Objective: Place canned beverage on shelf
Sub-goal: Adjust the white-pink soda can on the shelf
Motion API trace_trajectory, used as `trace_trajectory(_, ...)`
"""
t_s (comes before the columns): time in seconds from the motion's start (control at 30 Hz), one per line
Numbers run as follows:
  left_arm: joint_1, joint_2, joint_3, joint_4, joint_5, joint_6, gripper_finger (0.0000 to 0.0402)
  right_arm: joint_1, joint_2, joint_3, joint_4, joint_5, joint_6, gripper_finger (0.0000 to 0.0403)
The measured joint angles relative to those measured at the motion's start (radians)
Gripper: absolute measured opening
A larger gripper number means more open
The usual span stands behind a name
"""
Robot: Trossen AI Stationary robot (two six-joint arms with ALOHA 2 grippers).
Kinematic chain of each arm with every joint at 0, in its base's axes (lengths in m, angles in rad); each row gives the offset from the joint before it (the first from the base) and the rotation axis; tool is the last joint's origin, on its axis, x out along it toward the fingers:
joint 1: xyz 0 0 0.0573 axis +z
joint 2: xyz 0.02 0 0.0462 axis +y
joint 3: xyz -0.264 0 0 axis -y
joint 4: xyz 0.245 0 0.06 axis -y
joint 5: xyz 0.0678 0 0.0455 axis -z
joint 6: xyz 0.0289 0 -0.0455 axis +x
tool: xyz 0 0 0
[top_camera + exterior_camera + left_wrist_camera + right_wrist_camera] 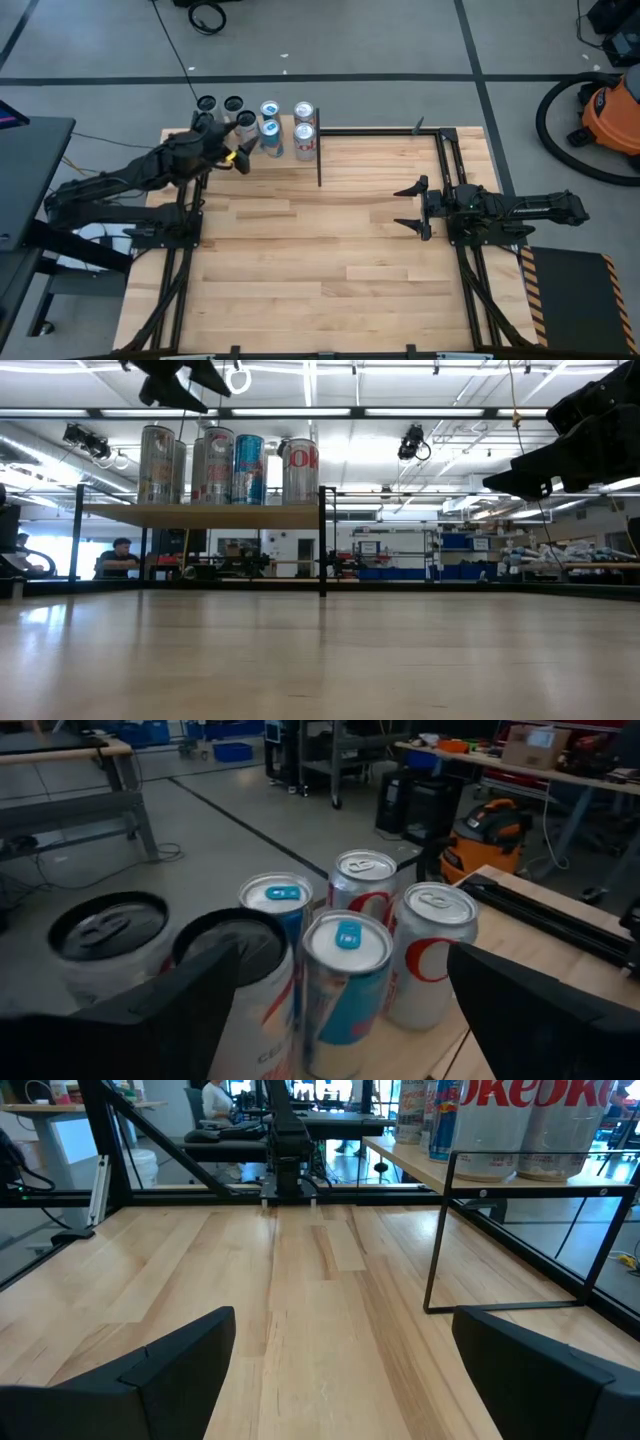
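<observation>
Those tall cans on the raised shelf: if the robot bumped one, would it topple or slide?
Probably topple: the cans are tall and narrow, standing upright. They are packed close, so one might knock its neighbours. The shelf is flat with no visible lip on its front edge, so a tipped can could roll off. The left tool hovers open above them.

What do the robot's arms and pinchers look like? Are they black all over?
Nearly. Both arms are dark, jointed and boxy. The left gripper has a small yellow spot by its tip. The right gripper ends in two black pointed fingers, flat and wedge-shaped up close. Black rods run under each arm along the table.
</observation>
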Motion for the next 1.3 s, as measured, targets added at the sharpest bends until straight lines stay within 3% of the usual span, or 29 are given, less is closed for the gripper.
trace_trajectory(0.33,0.047,0.093,0.097,-0.053,0.0,-0.006,0.0362,0.0,0.0,0.0,0.0,0.0,0.0,0.0383)
trace_trajectory(1.3,0.138,0.132,0.099,-0.127,0.077,-0.066,0.0362,0.0,0.0,0.0,0.0,0.0,0.0,0.0383)
